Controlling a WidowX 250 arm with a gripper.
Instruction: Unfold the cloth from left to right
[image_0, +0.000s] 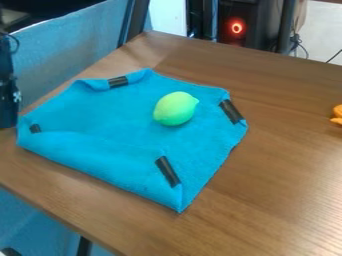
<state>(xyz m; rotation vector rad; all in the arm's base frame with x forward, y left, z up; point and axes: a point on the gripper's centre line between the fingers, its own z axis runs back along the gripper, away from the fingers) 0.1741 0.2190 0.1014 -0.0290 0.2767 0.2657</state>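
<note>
A blue cloth (100, 110) with four black strips lies on a brown wooden table (280, 165), its near side folded over in a broad band and a yellow-green lemon (175, 109) resting on top. Its left corner sits just beside my gripper (8, 100), partly visible at the camera view's left edge; whether they touch, or whether my grip is wide or narrow, I cannot tell.

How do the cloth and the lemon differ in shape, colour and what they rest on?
The cloth is broad and thin, its near edge folded over; the lemon is small and rounded.
The cloth is blue with black strips; the lemon is yellow-green.
The cloth lies on the table; the lemon rests on the cloth.
</note>
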